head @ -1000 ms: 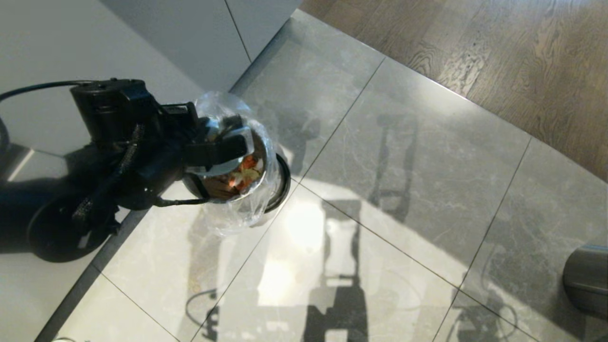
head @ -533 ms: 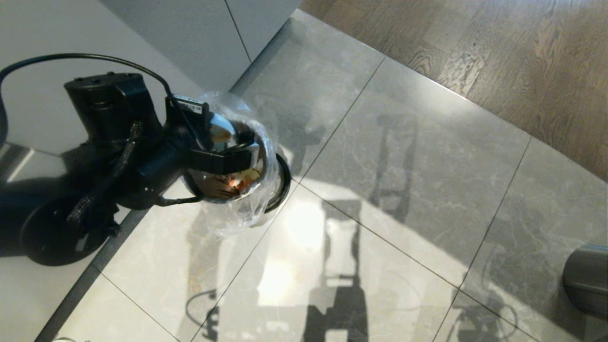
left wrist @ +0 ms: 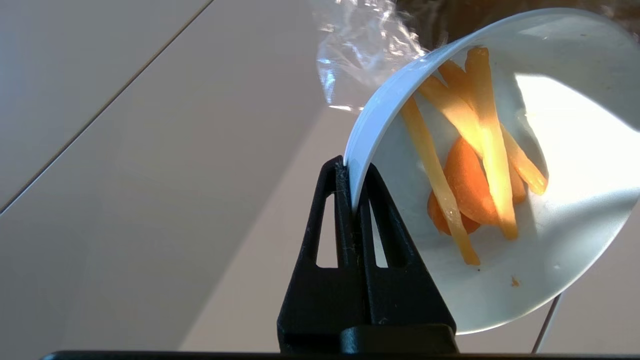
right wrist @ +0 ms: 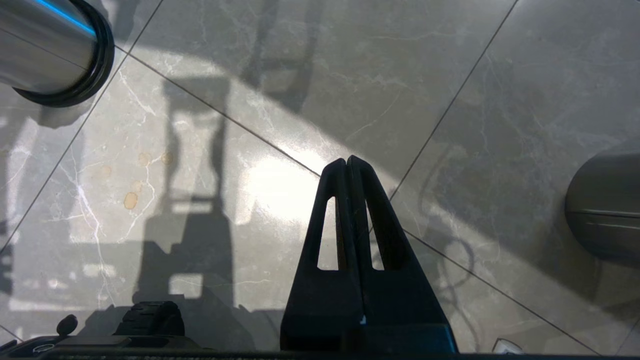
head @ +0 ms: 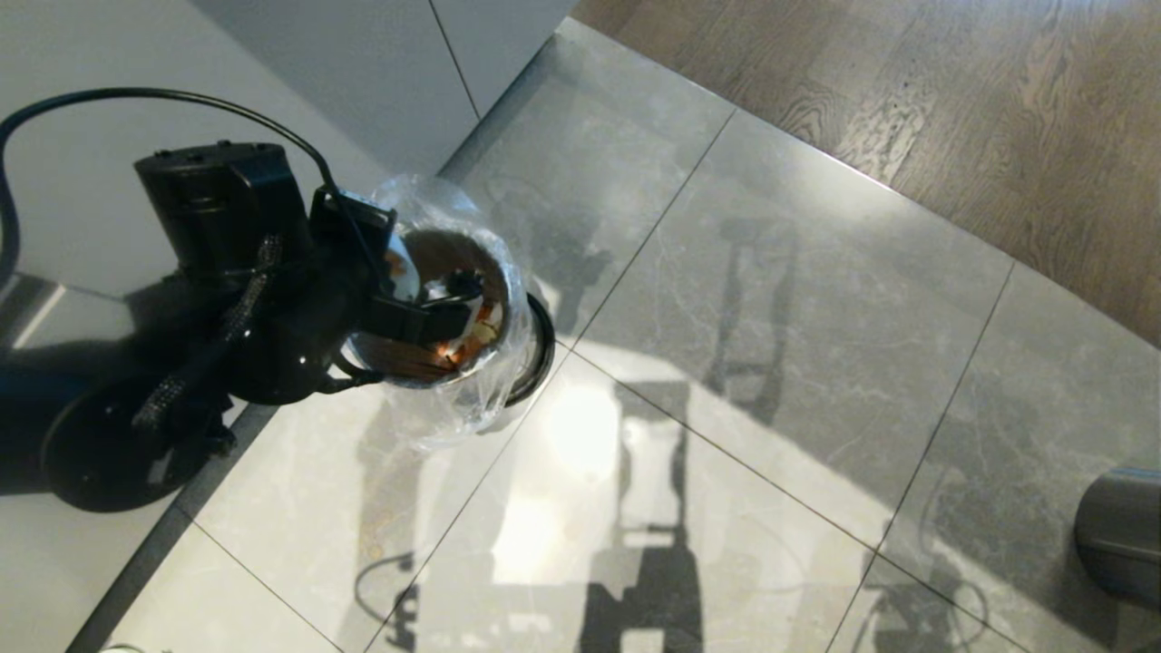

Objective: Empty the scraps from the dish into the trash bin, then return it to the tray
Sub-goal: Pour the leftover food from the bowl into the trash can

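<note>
The dish (left wrist: 575, 175), pale blue outside and white inside, is tipped steeply on its side over the trash bin (head: 508, 272), a steel cylinder lined with crinkled clear plastic (left wrist: 360, 45). My left gripper (left wrist: 352, 172) is shut on the dish's rim, one finger inside and one outside. The scraps (left wrist: 480, 165), thin yellow sticks and an orange piece, still cling to the dish's inner wall. In the head view the left gripper (head: 458, 313) hangs over the bin's mouth and only a white sliver of the dish (head: 405, 272) shows. My right gripper (right wrist: 347, 162) is shut and empty over the floor. The tray is out of view.
The bin stands on a grey tiled floor beside a white cabinet (head: 363, 63), its black ring base (right wrist: 95, 75) also showing in the right wrist view. A larger dark grey bin (head: 1120, 535) sits at the right edge. Wood flooring (head: 952, 109) lies beyond the tiles.
My left wrist has rolled, tipping the dish much more steeply over the bin. Its white inside no longer faces the head camera. The right arm has not moved.
</note>
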Tool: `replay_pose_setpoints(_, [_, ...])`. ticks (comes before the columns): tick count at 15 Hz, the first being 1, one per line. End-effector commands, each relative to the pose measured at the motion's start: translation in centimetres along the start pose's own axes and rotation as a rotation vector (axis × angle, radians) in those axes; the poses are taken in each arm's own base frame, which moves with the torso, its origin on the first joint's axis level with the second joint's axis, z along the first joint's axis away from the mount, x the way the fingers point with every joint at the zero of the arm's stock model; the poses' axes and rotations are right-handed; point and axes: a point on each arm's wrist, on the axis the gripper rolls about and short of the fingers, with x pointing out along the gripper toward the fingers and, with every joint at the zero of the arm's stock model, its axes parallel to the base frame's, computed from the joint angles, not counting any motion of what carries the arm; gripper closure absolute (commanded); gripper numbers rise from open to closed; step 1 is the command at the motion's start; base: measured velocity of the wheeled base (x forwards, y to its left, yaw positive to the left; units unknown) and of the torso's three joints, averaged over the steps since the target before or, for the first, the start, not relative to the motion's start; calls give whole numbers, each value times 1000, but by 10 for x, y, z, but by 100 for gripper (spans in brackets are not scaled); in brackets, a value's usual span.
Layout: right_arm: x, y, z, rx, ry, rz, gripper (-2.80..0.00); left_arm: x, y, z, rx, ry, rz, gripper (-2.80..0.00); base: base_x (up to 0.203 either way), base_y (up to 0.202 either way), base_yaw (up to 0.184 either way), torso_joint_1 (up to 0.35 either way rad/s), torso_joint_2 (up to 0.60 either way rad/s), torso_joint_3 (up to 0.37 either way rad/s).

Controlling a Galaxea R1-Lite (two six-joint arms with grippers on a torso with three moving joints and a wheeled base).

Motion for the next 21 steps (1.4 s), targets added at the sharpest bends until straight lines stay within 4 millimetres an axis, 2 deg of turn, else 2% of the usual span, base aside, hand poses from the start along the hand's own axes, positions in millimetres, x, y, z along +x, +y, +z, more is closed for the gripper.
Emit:
replay_pose_setpoints(1, [0, 0, 0, 0, -1, 0, 0, -1, -6, 7, -24, 14, 47, 0, 0, 0, 0, 0, 0, 0])
replay_pose_setpoints(7, [0, 0, 0, 0, -1, 0, 0, -15, -24, 24, -168, 51, 238, 0, 0, 0, 0, 0, 0, 0])
replay_pose_setpoints(13, [0, 0, 0, 0, -1, 0, 0, -25, -12, 19, -190, 96, 365, 0, 0, 0, 0, 0, 0, 0])
replay_pose_setpoints(15, [0, 0, 0, 1, 0, 0, 0, -32, -17, 24, -175, 64, 350, 0, 0, 0, 0, 0, 0, 0])
replay_pose_setpoints(18, [0, 0, 0, 0, -1, 0, 0, -37, 4, 13, -223, 80, 424, 0, 0, 0, 0, 0, 0, 0])
replay_pose_setpoints(20, [0, 0, 0, 0, -1, -1, 0, -47, 30, -5, -247, 111, 520, 0, 0, 0, 0, 0, 0, 0])
replay_pose_setpoints(21, [0, 0, 0, 0, -1, 0, 0, -54, 32, -4, -217, 88, 541, 0, 0, 0, 0, 0, 0, 0])
